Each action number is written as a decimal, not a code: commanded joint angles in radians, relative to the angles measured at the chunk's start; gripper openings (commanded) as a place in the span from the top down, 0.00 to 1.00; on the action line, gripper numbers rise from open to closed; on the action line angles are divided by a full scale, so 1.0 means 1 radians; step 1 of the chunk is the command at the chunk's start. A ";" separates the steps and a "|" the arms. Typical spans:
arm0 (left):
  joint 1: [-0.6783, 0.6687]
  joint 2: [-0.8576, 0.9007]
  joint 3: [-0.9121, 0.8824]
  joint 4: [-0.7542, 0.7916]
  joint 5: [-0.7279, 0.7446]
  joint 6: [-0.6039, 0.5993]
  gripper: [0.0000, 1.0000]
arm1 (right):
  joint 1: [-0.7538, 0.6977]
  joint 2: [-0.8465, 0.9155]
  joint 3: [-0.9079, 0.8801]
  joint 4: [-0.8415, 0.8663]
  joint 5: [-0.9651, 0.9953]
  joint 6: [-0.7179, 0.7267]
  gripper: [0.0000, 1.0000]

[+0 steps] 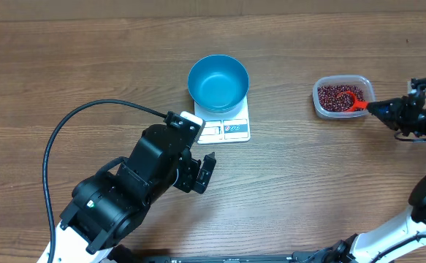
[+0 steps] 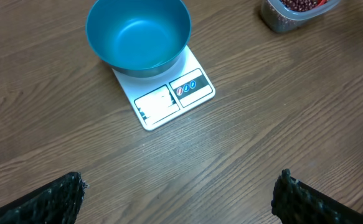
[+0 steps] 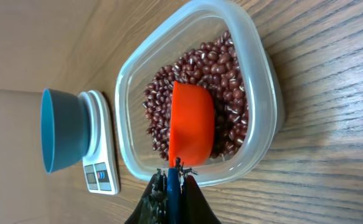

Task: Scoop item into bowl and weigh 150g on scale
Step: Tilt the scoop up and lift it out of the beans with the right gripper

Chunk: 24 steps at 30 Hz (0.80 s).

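The blue bowl (image 1: 218, 82) stands empty on the white scale (image 1: 231, 130) at mid-table. Dark red-brown beans (image 1: 334, 96) fill a clear container (image 1: 368, 88) to the right. My right gripper (image 1: 377, 109) is shut on the blue handle (image 3: 172, 194) of an orange-red scoop (image 3: 192, 121). The scoop's head rests on the beans (image 3: 226, 65) with its rounded back facing the camera. My left gripper (image 1: 204, 173) hovers open over bare wood in front of the scale (image 2: 169, 99). Its fingertips (image 2: 69, 190) are far apart and hold nothing; the bowl (image 2: 137, 34) is ahead of them.
The clear container (image 3: 263, 87) sits on the wooden table right of the scale (image 3: 100, 168) and bowl (image 3: 60, 130). A black cable (image 1: 74, 120) loops out from the left arm. The right arm's white base (image 1: 388, 234) is at the lower right.
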<state>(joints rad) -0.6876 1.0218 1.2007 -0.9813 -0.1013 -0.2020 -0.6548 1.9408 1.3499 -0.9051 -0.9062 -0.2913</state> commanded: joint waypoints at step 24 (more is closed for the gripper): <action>-0.006 0.005 -0.002 -0.003 -0.011 0.015 0.01 | -0.004 0.005 -0.009 -0.006 -0.184 -0.032 0.96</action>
<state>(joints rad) -0.6876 1.0218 1.2007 -0.9813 -0.1013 -0.2016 -0.6548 1.9408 1.3491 -0.9127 -1.0355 -0.3141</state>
